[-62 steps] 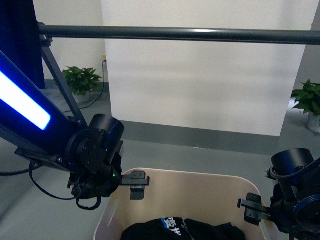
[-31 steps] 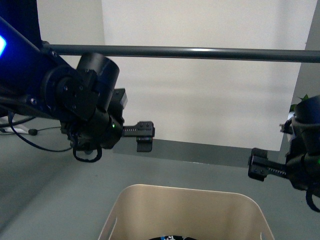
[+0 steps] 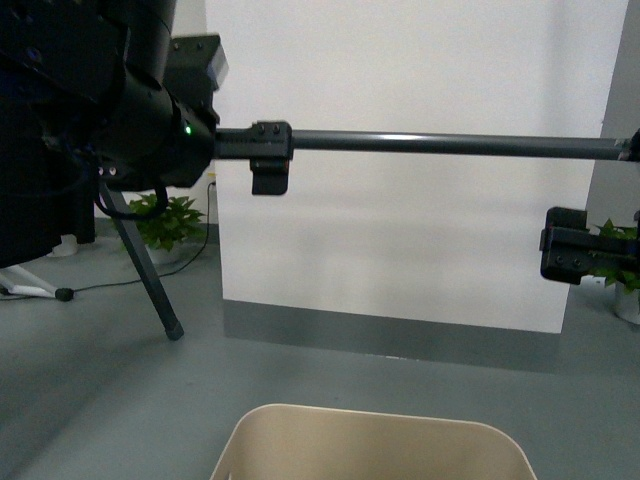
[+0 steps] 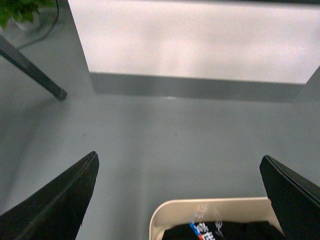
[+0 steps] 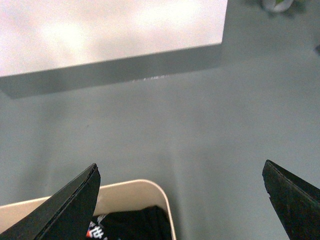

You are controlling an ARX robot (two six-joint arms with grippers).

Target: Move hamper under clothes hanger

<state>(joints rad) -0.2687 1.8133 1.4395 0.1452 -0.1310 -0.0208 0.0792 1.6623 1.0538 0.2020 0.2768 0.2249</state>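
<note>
The beige hamper (image 3: 370, 445) shows only its far rim at the bottom of the front view, below the dark grey bar of the clothes hanger (image 3: 450, 143). My left gripper (image 3: 270, 160) is open at bar height, in front of the bar's left part. My right gripper (image 3: 575, 245) is open at the right edge, a little under the bar. In the left wrist view the open left gripper (image 4: 177, 157) hangs high above the hamper (image 4: 165, 215), which holds a black garment (image 4: 225, 232). In the right wrist view the open right gripper (image 5: 180, 166) hangs above the hamper's corner (image 5: 145, 187).
One splayed hanger leg (image 3: 140, 260) stands on the grey floor at the left. A white wall panel (image 3: 400, 250) is behind the bar. Potted plants stand at the left (image 3: 165, 220) and at the right edge (image 3: 620, 265). A cable (image 3: 90, 290) lies on the floor.
Both grippers have risen from the hamper's rim to about bar height. In the front view the hamper has slid down to the bottom edge and the bar sits lower.
</note>
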